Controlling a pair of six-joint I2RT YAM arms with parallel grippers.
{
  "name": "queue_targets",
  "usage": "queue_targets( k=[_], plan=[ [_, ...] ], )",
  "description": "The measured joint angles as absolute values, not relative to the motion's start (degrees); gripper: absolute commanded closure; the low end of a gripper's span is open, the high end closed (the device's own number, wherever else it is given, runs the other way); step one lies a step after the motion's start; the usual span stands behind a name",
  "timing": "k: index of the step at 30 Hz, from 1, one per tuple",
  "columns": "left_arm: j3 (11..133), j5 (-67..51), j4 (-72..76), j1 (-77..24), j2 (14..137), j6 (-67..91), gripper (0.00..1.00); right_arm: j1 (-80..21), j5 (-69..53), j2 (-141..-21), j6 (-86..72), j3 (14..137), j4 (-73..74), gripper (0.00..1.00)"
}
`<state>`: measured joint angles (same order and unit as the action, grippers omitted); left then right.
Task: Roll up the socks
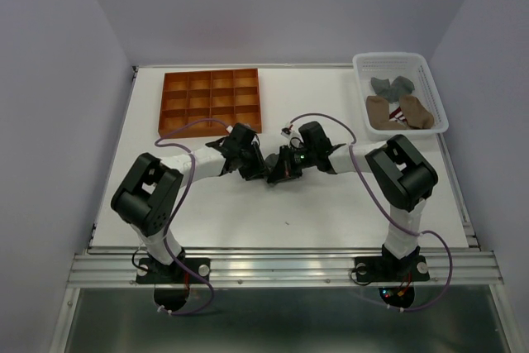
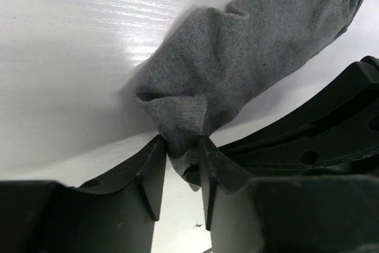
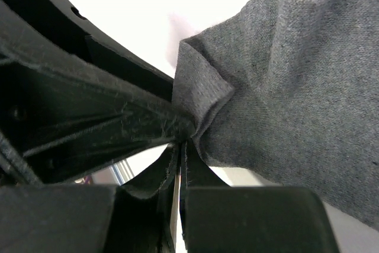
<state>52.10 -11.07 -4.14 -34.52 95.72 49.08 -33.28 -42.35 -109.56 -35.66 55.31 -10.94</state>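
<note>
Mid-frame in the top view, both arms meet on one soft grey knit sock [image 2: 249, 57] lying on the white table [image 1: 215, 212]. The left gripper [image 2: 182, 155] is closing on its bunched end. The right gripper [image 3: 179, 157], jaws nearly together, clamps a fold. Rolling seems barely begun; the next move likely calls for turning the fabric over itself without losing the pinch.

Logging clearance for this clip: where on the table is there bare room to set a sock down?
Bare table: the near strip between the arm bases, and the gap between the orange tray and the white basket. Crowded at centre, where the left gripper is closing on the grey sock and the right gripper pinches it.
</note>
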Motion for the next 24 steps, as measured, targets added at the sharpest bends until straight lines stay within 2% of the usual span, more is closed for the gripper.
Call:
queue_targets(
  k=[3, 4, 5, 6, 8, 11, 14, 19, 24],
  plan=[
    [52.2, -10.8, -4.2, -34.6, 95.7, 49.3, 0.75, -33.3, -42.7, -109.7, -35.7, 55.3, -11.2, 0.99],
    [52.3, -10.6, -4.2, -34.6, 95.7, 49.4, 0.81, -33.3, -42.7, -109.7, -35.6, 55.3, -11.2, 0.99],
    [52.3, -10.5, -4.2, -34.6, 95.7, 49.5, 0.98, -33.3, -42.7, -109.7, -35.6, 55.3, -11.2, 0.99],
    [52.3, -10.5, -4.2, -34.7, 95.7, 49.6, 1.0, -33.3, -42.7, -109.7, -35.6, 55.3, -11.2, 0.99],
    [52.6, -10.3, -4.5, -34.8, 95.9, 49.7, 1.0, -33.3, -42.8, -109.7, -35.6, 55.3, -11.2, 0.99],
    [53.3, -9.6, -5.6, -35.1, 96.3, 49.6, 1.0, -33.3, -42.9, -109.7, -35.6, 55.3, -11.2, 0.77],
    [54.3, -8.6, -7.0, -35.3, 96.7, 49.6, 1.0, -33.3, -42.8, -109.7, -34.7, 55.3, -11.1, 0.7],
    [56.8, -7.7, -11.4, -35.6, 97.1, 49.6, 1.0, -33.3, -40.9, -108.7, -29.8, 55.3, -8.8, 0.64],
    [59.6, -7.6, -14.7, -35.6, 99.2, 49.1, 1.0, -33.5, -36.9, -101.4, -23.5, 53.7, -6.4, 0.64]
  ],
)
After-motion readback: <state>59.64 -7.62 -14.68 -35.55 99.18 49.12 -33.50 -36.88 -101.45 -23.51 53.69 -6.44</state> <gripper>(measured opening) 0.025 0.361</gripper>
